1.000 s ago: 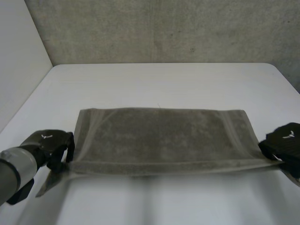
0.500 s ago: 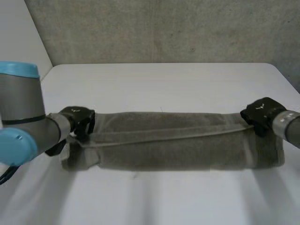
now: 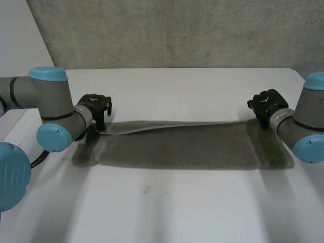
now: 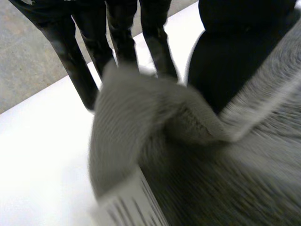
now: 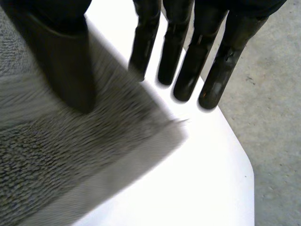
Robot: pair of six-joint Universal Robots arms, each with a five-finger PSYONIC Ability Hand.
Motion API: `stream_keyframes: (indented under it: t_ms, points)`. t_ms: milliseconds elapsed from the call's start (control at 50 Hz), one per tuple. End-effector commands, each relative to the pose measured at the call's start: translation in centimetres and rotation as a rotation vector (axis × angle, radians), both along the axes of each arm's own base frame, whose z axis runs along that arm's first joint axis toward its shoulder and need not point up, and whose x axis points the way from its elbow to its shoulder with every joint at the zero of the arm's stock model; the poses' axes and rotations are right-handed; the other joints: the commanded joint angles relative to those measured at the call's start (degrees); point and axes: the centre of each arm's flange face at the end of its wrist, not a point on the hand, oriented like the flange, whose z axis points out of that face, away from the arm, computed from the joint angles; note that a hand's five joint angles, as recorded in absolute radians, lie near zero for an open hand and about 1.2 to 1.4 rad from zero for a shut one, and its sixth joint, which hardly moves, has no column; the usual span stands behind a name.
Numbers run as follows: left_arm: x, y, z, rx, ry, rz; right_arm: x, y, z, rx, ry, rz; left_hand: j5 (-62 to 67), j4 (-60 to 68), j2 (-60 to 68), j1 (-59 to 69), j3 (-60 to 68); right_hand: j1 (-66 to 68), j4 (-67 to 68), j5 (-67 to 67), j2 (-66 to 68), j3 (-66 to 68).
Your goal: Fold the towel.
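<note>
The grey towel (image 3: 177,147) lay across the white table (image 3: 177,86), one long edge settling slack between the left hand (image 3: 95,104) and right hand (image 3: 266,104), each letting go of a corner, thumb and straight fingers apart.

Part of towel (image 3: 177,149) behind right arm (image 3: 292,127)
</note>
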Motion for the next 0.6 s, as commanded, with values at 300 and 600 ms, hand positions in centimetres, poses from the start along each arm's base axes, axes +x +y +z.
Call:
stream_keyframes:
  t_ms: [300,600]
  points:
    - [1.7,5.7,11.3,-0.155,0.123,0.023,-1.1,3.0,11.4,-0.136,-0.336,-0.103,-26.9,-25.5,-25.2,-26.9,-25.9,-31.7,-33.0,-31.6,-30.8,-32.9]
    - [3.3,9.3,5.2,-0.048,0.135,0.06,-4.5,9.9,2.3,0.213,-0.255,-0.128,-26.9,-25.5,-25.2,-26.9,-25.9,-28.6,-29.9,-28.5,-27.7,-29.8]
